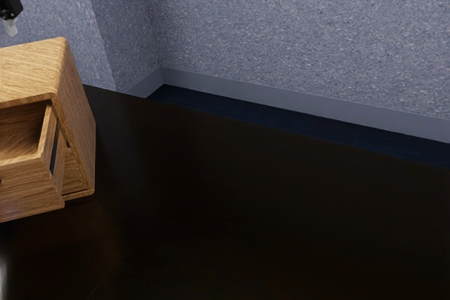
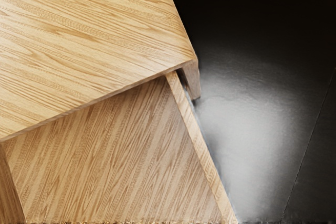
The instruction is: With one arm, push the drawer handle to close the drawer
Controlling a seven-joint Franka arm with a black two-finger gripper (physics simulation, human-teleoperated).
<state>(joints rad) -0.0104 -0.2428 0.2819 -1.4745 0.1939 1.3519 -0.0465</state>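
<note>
Drawer point(image 1: 31, 191) open at the exterior view's left, projecting toward the near side from its wooden cabinet point(image 1: 81, 117).

At the exterior view's left edge, you see your gripper point(image 1: 10, 27) raised higher than the cabinet top and apart from it; you cannot tell how far open it is, or whether it has hold of anything. Below it, note the drawer's front panel standing clear of the cabinet front; in the wrist view you look down on the cabinet top, the bare wooden drawer bottom point(image 2: 115, 166) and the thin side wall point(image 2: 198, 140). Next, to the right, the cabinet's side meets the dark table point(image 1: 267, 223), which extends to the right edge. Beyond its far edge, observe the dark blue floor point(image 1: 232, 112), the pale skirting point(image 1: 281, 96) and the speckled blue-grey wall point(image 1: 295, 26).
</note>
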